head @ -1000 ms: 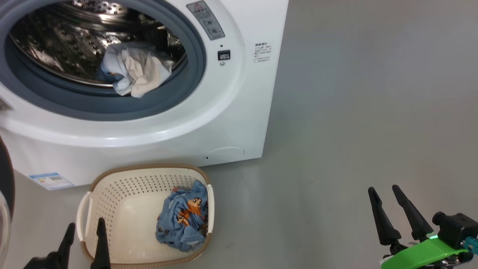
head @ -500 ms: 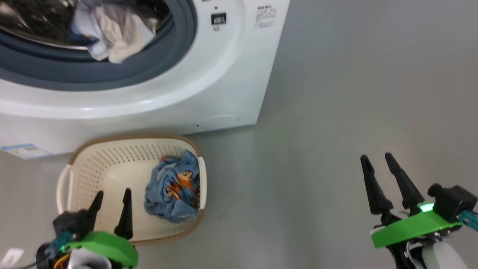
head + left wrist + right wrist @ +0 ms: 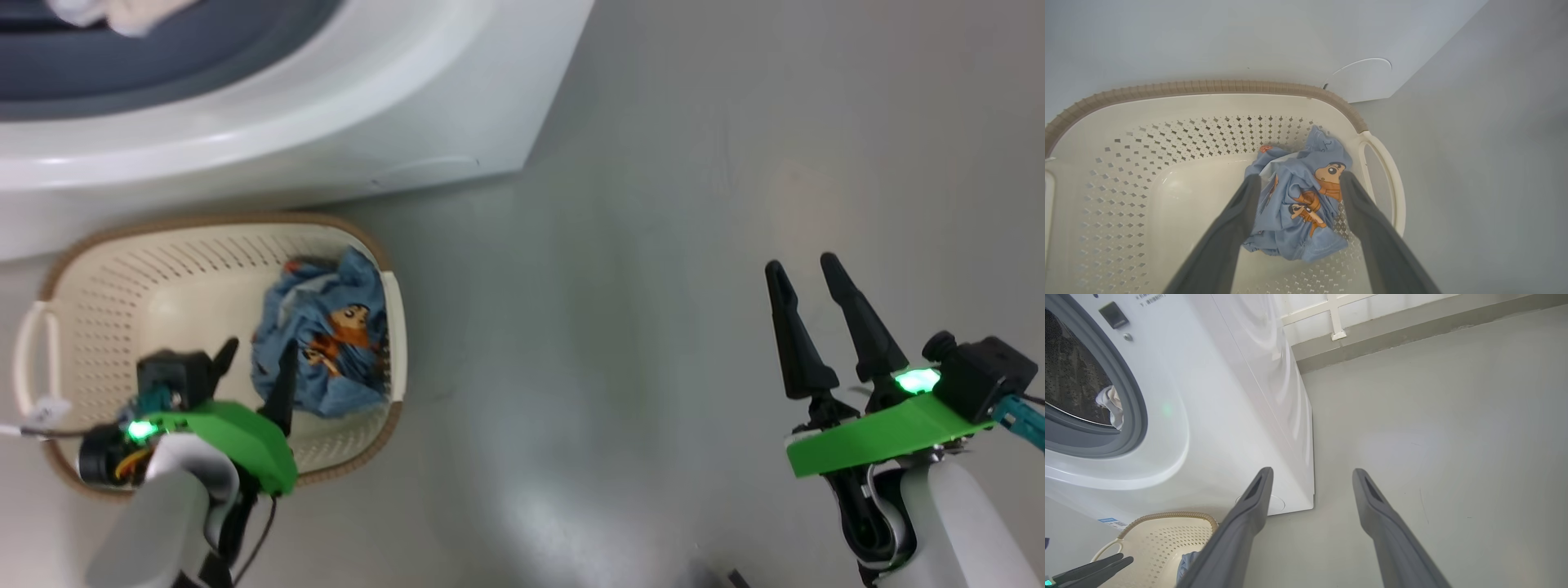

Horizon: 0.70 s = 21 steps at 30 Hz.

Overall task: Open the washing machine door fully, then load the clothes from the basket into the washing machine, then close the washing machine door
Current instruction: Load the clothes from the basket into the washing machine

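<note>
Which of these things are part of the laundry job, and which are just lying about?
Part of the job: washing machine; basket; blue garment in the basket; clothes already inside the machine; left gripper, open above the garment.

Just there: floor; white frame by the wall; right gripper, open over bare floor.

Grey floor [image 3: 653, 245] — basket [image 3: 106, 261], washing machine [image 3: 326, 139] on it.

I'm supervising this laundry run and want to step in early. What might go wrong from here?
The blue garment lies against the basket wall by the handle; the open left end effector may strike that wall or snag the handle. It is crumpled, so a pinch may catch one fold only. A white cloth lies on the washing machine's door seal and may get trapped.
</note>
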{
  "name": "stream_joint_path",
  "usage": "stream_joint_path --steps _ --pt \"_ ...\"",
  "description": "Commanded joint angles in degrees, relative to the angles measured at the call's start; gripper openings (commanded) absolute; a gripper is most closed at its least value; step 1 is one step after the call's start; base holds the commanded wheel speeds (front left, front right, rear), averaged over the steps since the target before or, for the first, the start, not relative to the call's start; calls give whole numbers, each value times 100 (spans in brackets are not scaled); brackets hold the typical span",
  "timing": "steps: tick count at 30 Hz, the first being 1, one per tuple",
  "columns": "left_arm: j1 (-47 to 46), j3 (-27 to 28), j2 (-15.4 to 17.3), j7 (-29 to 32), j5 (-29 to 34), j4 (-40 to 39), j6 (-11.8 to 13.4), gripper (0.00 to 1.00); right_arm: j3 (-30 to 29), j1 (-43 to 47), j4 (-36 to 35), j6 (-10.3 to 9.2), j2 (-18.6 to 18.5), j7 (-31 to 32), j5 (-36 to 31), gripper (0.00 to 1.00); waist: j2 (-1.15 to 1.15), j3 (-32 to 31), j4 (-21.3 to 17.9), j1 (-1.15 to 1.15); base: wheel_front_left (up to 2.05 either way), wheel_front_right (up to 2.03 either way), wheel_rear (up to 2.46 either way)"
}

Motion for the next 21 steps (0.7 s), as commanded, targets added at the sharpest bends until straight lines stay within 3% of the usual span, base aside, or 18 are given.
stream_joint_path --steps 1,21 --pt "-232 -25 237 -38 -133 125 -14 100 146 -60 -161 16 -12 -28 -47 100 0 539 -250 0 0 0 0" --pt "-1823 -1834 697 -4 -1433 1382 -14 100 473 -537 -425 16 0 -28 -94 100 0 1646 -425 0 0 0 0"
